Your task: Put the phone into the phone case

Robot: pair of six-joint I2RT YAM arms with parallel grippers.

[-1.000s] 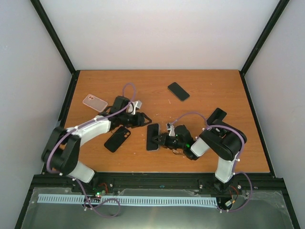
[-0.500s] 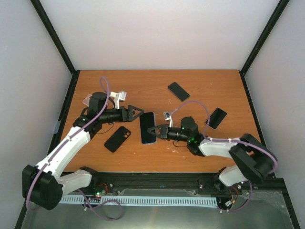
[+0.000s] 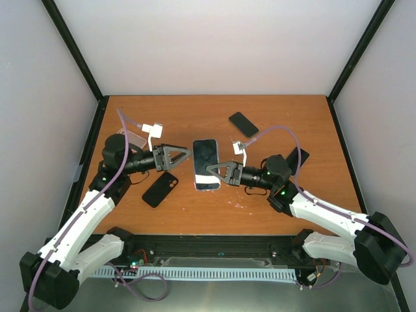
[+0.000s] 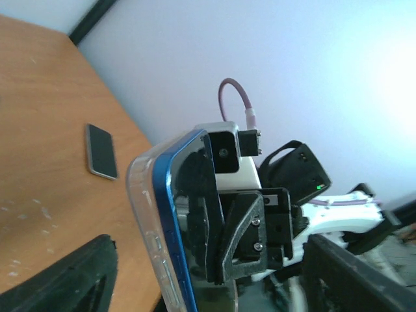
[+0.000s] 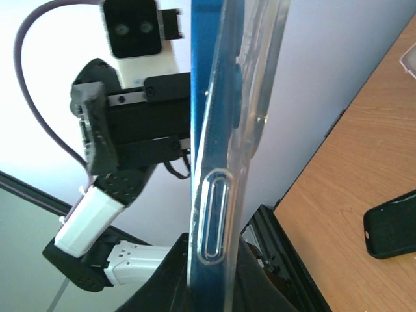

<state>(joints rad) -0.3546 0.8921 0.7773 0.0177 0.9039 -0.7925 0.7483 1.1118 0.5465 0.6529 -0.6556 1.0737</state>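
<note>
Blue-edged phone [image 3: 207, 164] hangs above the table [image 3: 195, 110] at mid-frame, glass up, its long axis running toward the top of the frame. The clear case [image 5: 260, 97] lies along its back. Your right hand [image 3: 212, 171] pinches the phone's right edge, and your left hand [image 3: 187, 156] is spread wide just off the left edge. This looks like the seating step, with the case seemingly not fully snapped on. Next you'd close the left fingers over that edge and squeeze phone and case together.
</note>
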